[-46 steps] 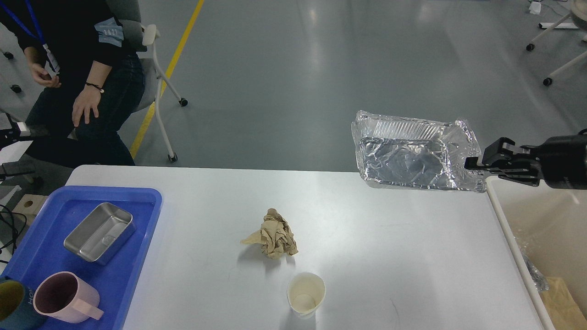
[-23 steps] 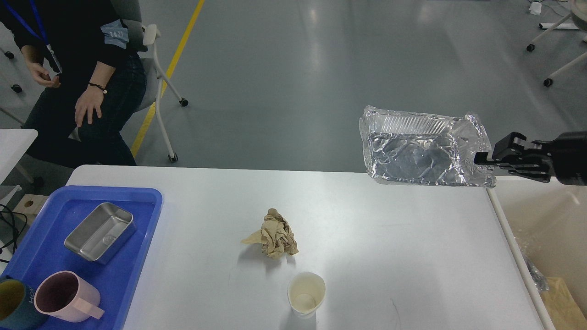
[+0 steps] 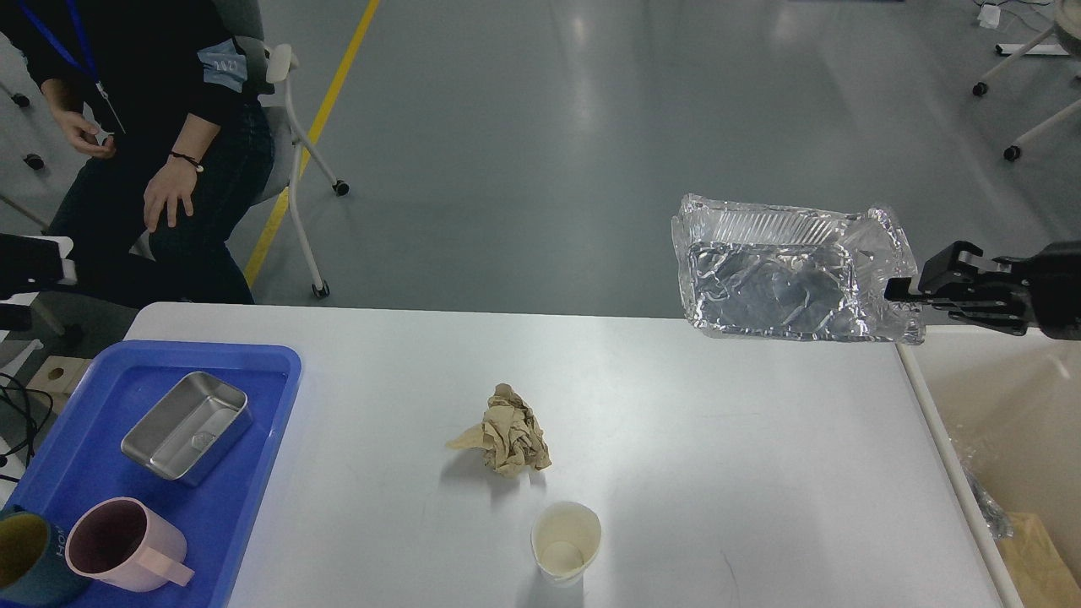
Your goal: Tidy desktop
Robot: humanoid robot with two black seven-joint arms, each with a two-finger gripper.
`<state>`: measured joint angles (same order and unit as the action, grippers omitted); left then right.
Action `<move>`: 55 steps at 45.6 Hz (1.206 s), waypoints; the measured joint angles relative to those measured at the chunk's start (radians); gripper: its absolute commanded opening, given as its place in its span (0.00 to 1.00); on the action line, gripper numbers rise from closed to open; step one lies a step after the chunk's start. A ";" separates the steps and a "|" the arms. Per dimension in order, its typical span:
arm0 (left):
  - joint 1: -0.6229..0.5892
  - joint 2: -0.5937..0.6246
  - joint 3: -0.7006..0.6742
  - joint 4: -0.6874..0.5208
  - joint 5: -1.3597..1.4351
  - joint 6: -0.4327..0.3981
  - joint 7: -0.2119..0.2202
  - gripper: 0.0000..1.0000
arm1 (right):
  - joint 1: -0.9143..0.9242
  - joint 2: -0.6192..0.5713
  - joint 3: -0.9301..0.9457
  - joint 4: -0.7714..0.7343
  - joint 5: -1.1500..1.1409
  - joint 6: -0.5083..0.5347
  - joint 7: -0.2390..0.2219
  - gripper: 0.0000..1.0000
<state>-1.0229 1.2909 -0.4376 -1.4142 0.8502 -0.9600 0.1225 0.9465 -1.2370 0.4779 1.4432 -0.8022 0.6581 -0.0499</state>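
Right gripper [image 3: 897, 291] is clamped on the foil tray [image 3: 781, 283], held above the desktop's [image 3: 718, 439] far right corner; the cream bin [image 3: 1005, 397] lies rightward. Left gripper partly visible at the far left edge.

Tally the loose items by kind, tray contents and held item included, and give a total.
Mugs: 2, pink and dark teal
Steel tins: 1
Paper cups: 1
Crumpled paper: 1
Foil trays: 1, held by right gripper
Total: 6
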 measured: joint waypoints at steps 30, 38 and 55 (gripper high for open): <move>-0.128 -0.556 0.071 0.129 0.062 0.000 0.213 1.00 | -0.002 -0.050 -0.011 -0.003 0.000 0.000 0.001 0.00; -0.169 -0.671 0.088 0.187 0.058 0.000 0.271 1.00 | -0.002 -0.051 -0.010 -0.011 0.000 0.000 0.001 0.00; -0.351 -0.688 0.094 0.336 0.004 0.000 0.290 1.00 | -0.002 -0.072 -0.014 -0.032 0.000 0.002 0.003 0.00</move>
<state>-1.3734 0.6029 -0.3439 -1.0779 0.8544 -0.9600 0.4128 0.9449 -1.3095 0.4641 1.4117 -0.8022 0.6596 -0.0469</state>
